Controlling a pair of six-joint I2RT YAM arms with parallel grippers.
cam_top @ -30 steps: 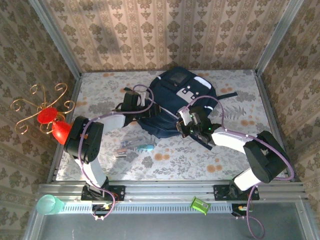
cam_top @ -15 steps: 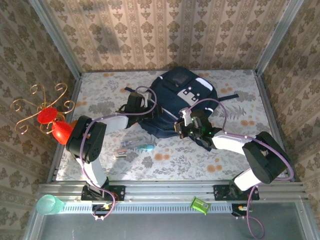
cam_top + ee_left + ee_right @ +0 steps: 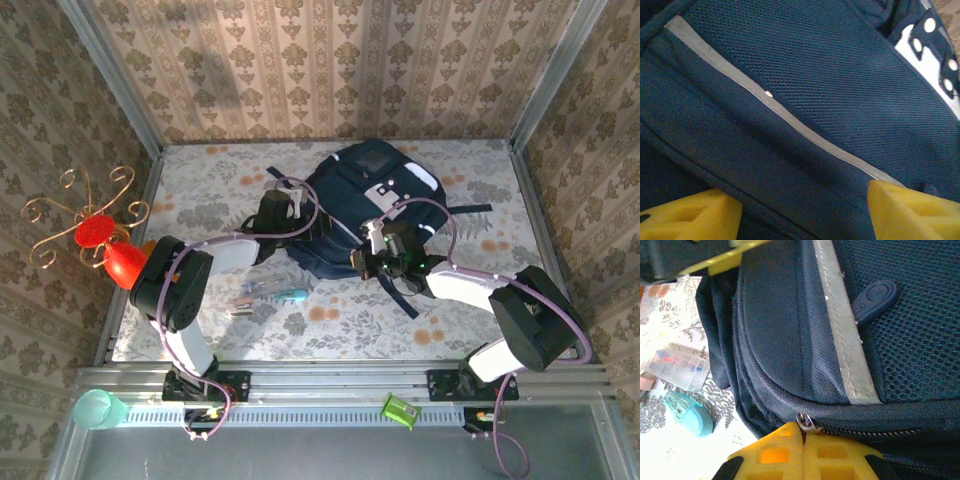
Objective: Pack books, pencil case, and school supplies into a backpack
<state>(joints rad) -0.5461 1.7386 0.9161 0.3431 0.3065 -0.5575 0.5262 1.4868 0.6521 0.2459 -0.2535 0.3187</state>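
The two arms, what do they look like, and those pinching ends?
The left arm and right arm have bulky black joints joined by white links, with a lilac cable looping alongside each. The left tool and right tool end in bright yellow fingers with moulded recesses.

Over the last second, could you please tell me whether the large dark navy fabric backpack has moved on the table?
Yes. The backpack has slid and swung rightward, away from the teal-handled tool, which has stayed put.
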